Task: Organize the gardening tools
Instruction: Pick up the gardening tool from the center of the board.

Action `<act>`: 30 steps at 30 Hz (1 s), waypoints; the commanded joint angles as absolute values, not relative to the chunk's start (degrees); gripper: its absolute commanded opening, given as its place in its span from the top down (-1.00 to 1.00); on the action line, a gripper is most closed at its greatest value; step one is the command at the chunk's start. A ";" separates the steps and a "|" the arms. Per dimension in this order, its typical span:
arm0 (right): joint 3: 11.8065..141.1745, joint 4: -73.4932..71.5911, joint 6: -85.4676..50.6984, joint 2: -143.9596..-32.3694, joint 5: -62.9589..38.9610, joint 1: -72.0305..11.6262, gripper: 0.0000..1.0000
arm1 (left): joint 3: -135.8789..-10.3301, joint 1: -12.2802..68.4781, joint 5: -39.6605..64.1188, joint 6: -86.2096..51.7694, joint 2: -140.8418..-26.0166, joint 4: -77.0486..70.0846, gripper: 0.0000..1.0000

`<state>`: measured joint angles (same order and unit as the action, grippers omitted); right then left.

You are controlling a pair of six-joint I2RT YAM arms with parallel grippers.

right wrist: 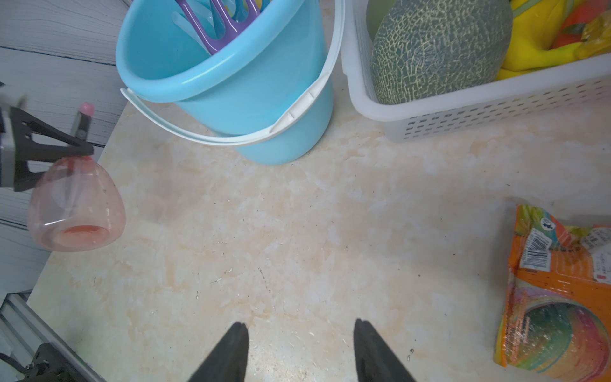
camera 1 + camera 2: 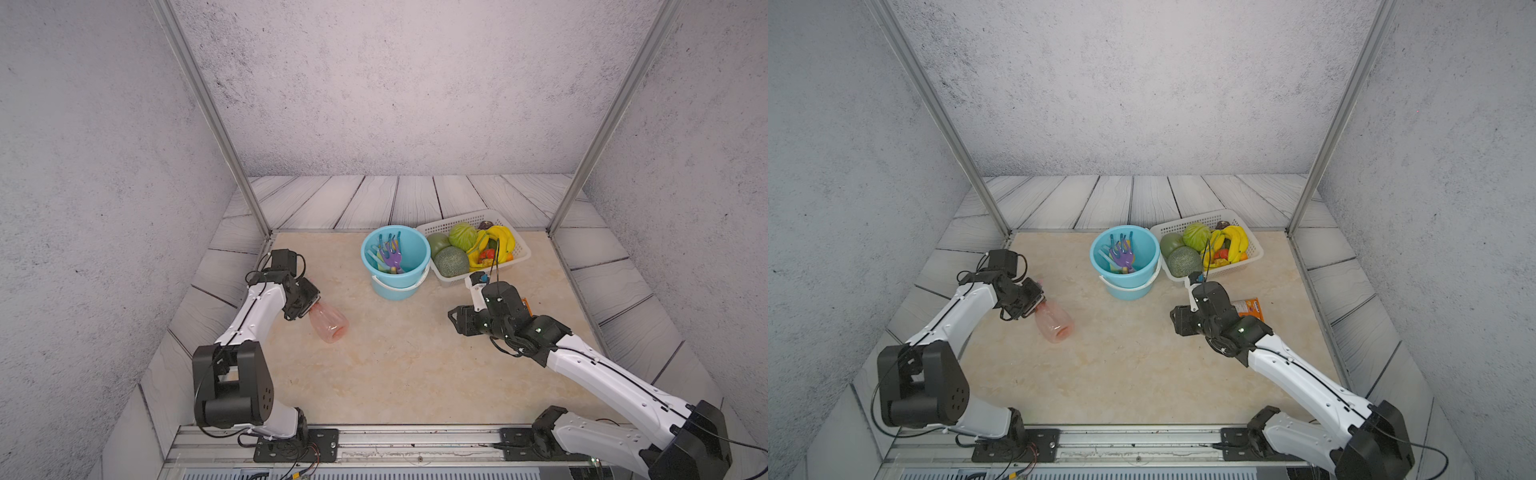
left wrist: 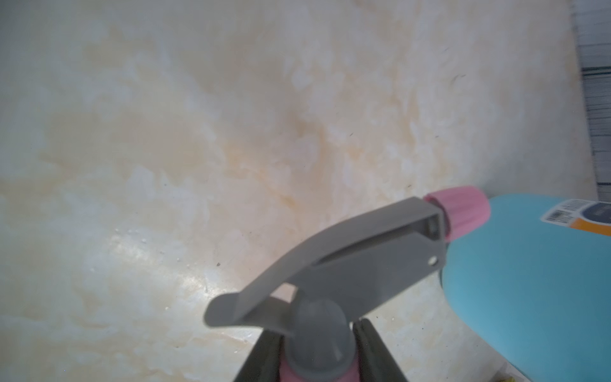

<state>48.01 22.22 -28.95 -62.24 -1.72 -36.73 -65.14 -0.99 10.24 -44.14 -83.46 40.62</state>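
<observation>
A translucent pink spray bottle (image 2: 329,325) (image 2: 1055,323) (image 1: 75,205) hangs tilted just above the left part of the table. My left gripper (image 2: 312,306) (image 2: 1038,304) (image 3: 319,327) is shut on its neck, under the grey trigger head (image 3: 347,261). The purple rake (image 2: 391,254) (image 2: 1122,258) (image 1: 224,31) stands with other pastel tools inside the blue bucket (image 2: 392,291) (image 2: 1126,291) (image 1: 264,109). Over bare table to the right of the bucket, my right gripper (image 1: 301,325) is open and holds nothing.
A white basket (image 2: 523,253) (image 2: 1255,255) (image 1: 463,114) of fruit and vegetables stands against the bucket's right side. An orange printed packet (image 2: 1250,309) (image 1: 555,297) lies on the table beside my right arm (image 2: 505,307). Metal posts rise at the table's two far corners.
</observation>
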 commanded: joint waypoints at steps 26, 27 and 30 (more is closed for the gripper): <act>74.00 30.13 -21.99 -74.00 -25.04 -37.06 -0.16 | -52.11 26.92 0.45 -16.59 -53.32 15.06 0.69; 75.19 30.64 -21.97 -74.57 -26.04 -36.96 -0.17 | -51.55 27.96 0.83 -16.27 -52.66 14.39 0.69; 78.16 31.56 -21.72 -76.16 -28.82 -36.98 -0.17 | -50.14 30.86 1.04 -15.27 -51.58 12.66 0.69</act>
